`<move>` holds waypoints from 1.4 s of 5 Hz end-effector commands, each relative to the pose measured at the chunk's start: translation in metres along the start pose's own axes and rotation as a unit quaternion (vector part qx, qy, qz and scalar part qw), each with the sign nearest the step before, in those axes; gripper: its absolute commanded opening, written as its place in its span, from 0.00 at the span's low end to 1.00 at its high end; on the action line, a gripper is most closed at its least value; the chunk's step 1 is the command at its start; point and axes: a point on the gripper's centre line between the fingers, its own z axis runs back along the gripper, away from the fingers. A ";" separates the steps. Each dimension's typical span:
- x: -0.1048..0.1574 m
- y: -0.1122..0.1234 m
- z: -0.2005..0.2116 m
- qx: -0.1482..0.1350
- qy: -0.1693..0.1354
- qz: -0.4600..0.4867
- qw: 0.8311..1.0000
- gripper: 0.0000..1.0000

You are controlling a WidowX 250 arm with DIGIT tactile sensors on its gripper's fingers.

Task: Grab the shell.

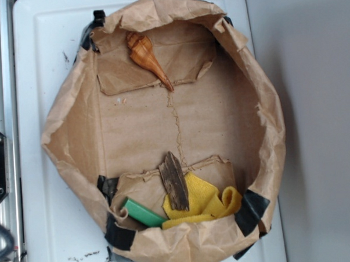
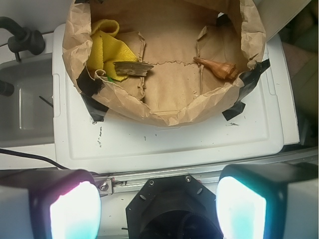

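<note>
Claw (image 2: 157, 206) wide open, holding nothing, well back from the paper bag (image 1: 268, 133); shell (image 1: 147, 58) untouched inside it.

Exterior view: shell lies on the bag's brown floor at upper centre of frame, bulbous end upper left, thin tip pointing lower right, alone on a torn paper flap. Dark wood piece (image 1: 174, 180) sits lower centre, well apart from the shell, resting partly on the yellow cloth (image 1: 204, 202); green block (image 1: 142, 213) just left of the cloth. Bag rim rolled down, black tape (image 1: 251, 212) at the corners, on a white surface (image 1: 51, 229). Wrist view: both fingers (image 2: 75, 211) at bottom edge, wide gap between them; shell (image 2: 217, 67) upper right of centre inside the bag, wood piece (image 2: 132, 68) and cloth (image 2: 104, 50) to upper left.
</note>
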 end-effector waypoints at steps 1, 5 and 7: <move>0.000 0.000 0.000 0.000 0.000 0.000 1.000 1.00; 0.097 0.022 -0.051 0.030 0.004 -0.161 0.986 1.00; 0.119 0.037 -0.095 0.068 0.036 -0.242 0.967 1.00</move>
